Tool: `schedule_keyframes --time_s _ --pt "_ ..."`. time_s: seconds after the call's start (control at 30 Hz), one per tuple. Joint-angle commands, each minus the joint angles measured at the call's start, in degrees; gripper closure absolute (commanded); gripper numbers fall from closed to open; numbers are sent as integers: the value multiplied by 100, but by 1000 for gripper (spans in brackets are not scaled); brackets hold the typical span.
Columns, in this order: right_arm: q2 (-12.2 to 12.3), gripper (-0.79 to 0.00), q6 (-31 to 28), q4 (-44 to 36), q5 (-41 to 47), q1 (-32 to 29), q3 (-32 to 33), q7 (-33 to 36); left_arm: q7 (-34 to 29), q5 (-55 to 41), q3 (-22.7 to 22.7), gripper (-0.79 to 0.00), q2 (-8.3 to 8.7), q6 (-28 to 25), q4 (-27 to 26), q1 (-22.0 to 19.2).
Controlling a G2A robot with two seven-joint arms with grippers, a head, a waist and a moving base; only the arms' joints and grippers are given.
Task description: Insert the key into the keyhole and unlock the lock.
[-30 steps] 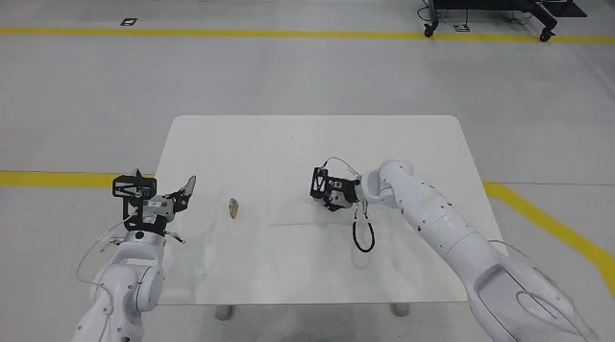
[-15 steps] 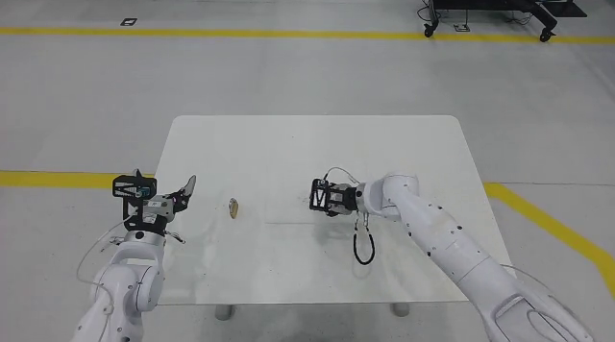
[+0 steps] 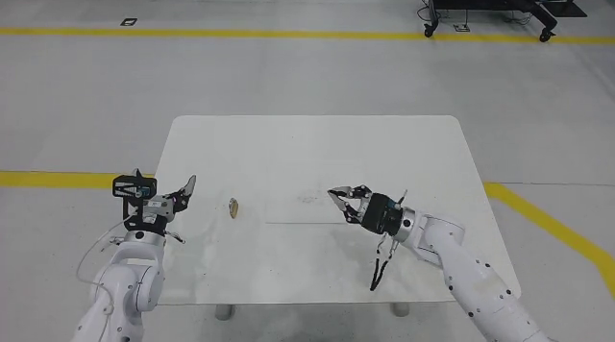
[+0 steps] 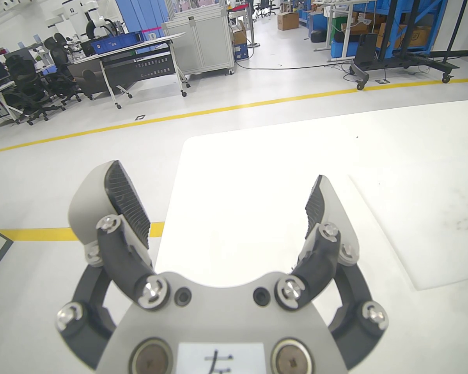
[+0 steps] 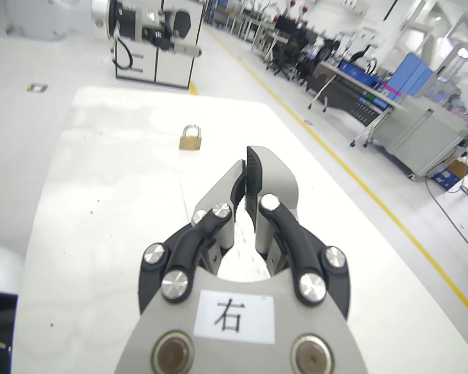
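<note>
Lock lying free, L claw at table edge

left arm: outside the tabletop's left edge, near the front-left corner | left gripper: fingers spread wide, over that edge | right arm: in from the front-right corner | right gripper: pads pressed together, pointing toward the left edge

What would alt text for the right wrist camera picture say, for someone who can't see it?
A small brass padlock with a silver shackle lies on a white table, ahead of the robot's right gripper, whose two grey fingers are pressed shut. A workshop floor with a yellow line lies beyond.
</note>
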Motion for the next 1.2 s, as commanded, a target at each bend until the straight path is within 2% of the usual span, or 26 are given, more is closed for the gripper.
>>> schedule_keyframes --time_s 0.0,0.43,0.53,0.63,0.7,0.77,0.83,1.17 --pt "61 0 -79 -118 -251 -217 173 -217 0 0 0 -785 0 0 0 0" --pt "61 0 -79 -118 -251 -217 173 -217 20 -55 4 -785 -3 -26 -14 -3" --pt "31 0 -59 -49 147 -249 114 -340 150 -972 -117 -785 -13 -656 0 76" --pt "-24 0 -94 193 735 -187 5 -786 -93 -2169 -208 -785 2 -1792 49 90" --pt "-85 0 -56 365 1234 -152 -126 -1035 -518 -2734 -240 -785 34 -2547 17 65" --pt "-140 0 -178 510 1611 -82 -289 -1195 -996 -3610 -196 -785 73 -3561 -88 54" --pt "-183 0 -74 626 1782 -40 -382 -1291 -1693 -4056 -312 -785 144 -4154 -224 40" --pt "-189 0 -64 640 1813 -42 -394 -1318 -1690 -3877 -260 -785 144 -4051 -161 -24"
